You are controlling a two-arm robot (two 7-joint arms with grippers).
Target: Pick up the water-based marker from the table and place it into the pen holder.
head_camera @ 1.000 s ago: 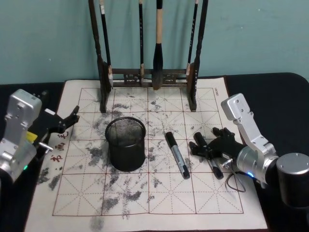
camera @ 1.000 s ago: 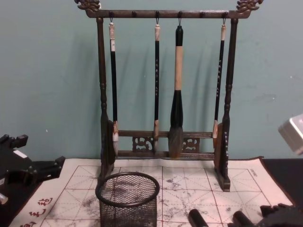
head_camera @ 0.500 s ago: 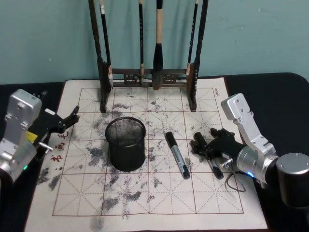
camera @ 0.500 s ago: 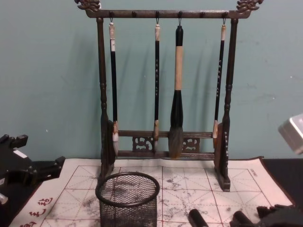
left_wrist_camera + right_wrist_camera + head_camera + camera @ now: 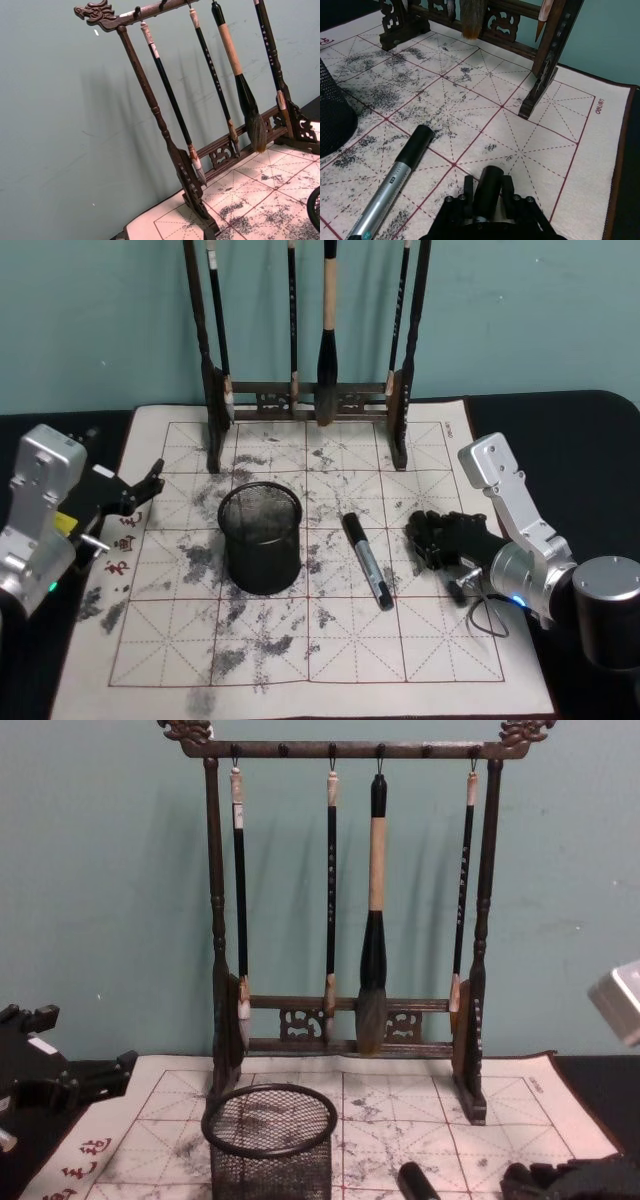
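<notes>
The right gripper [image 5: 432, 536] has closed its fingers on the water-based marker [image 5: 488, 189] since a moment ago. The black cap that stuck out beyond it a second back is now tucked under the black fingers [image 5: 468, 186]. From the right wrist view the cap sits between them, and they press tight against both sides of it, a clenched hold. The marker is on the right part of the white mat [image 5: 300, 665], and I cannot tell whether it has left the cloth.

Nothing else has shifted. The second marker [image 5: 366, 561], silver-barrelled with a black cap, lies where it did, between the gripper and the pen holder [image 5: 262, 540]. The mesh cup stands upright left of centre on the mat, well apart from the held marker. The brush rack [image 5: 300, 396] stands at the back.

The left gripper [image 5: 146, 488] stays parked at the mat's left edge over the dark table [image 5: 590, 440]; whether it is clenched or released I cannot tell.
</notes>
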